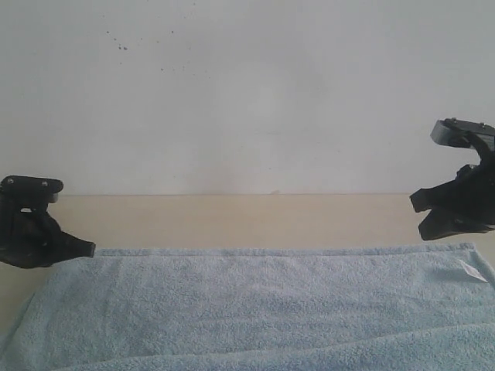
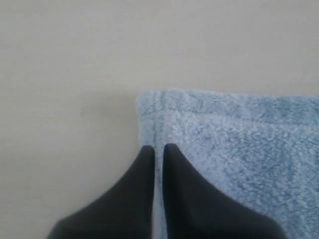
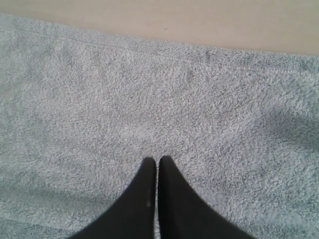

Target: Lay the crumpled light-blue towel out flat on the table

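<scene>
Here's the towel point(image 1: 247, 309), lying open and mostly smooth across the table point(image 1: 232, 220), with one long fold line running near its closest edge. Its far hem runs straight, with a bare strip of table beyond it up to the wall point(image 1: 247, 93). The left gripper point(image 1: 87, 249) sits right at the towel's far left corner. In the left wrist view its black fingers point(image 2: 144, 169) are drawn in to a thin slit directly over the side hem. Whether any cloth is nipped in that slit, I can't tell. Over at the towel's far right corner, the right gripper point(image 1: 421, 216) hangs clear above the pile, and its fingers point(image 3: 172, 184) are pressed together on nothing, tips pointing across the fluffy surface. A small white tag point(image 1: 473, 270) lies on the towel just below that gripper.
</scene>
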Robot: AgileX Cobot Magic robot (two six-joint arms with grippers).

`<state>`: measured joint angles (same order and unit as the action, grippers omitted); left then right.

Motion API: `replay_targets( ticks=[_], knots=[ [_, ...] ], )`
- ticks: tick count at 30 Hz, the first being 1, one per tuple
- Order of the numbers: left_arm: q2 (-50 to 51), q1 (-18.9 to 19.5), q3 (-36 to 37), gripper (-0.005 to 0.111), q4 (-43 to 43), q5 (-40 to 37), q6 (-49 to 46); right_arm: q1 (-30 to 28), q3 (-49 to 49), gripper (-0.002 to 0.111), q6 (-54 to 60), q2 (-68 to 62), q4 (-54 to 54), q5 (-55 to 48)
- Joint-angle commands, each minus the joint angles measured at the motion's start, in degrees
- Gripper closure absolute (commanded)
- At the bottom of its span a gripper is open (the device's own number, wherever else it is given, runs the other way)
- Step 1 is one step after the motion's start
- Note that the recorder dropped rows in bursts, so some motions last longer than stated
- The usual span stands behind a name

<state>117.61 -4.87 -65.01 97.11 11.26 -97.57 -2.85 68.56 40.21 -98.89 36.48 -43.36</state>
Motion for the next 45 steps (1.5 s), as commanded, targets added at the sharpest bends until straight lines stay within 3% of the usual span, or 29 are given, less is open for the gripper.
replay_targets(
  ticks=[1,14,25,32,45],
  knots=[
    [-1.8,1.4,-0.2,0.101,2.8,-1.0,-4.6,0.1,-0.1,0.107,0.4,0.5,0.5,0.7],
    [-3.1,1.7,-0.3,0.101,2.8,-5.5,-2.4,0.1,-0.1,0.107,0.4,0.5,0.5,0.7],
    [2.2,1.7,-0.3,0.101,2.8,-6.8,-2.5,0.1,-0.1,0.107,0.4,0.5,0.5,2.0],
    [6.5,1.8,-3.4,0.101,2.8,-3.6,-2.5,0.1,-0.1,0.107,0.4,0.5,0.5,2.0],
    [9.1,7.1,-12.4,0.101,0.6,-1.4,-2.8,0.1,-0.1,0.107,0.4,0.5,0.6,1.4]
  ],
)
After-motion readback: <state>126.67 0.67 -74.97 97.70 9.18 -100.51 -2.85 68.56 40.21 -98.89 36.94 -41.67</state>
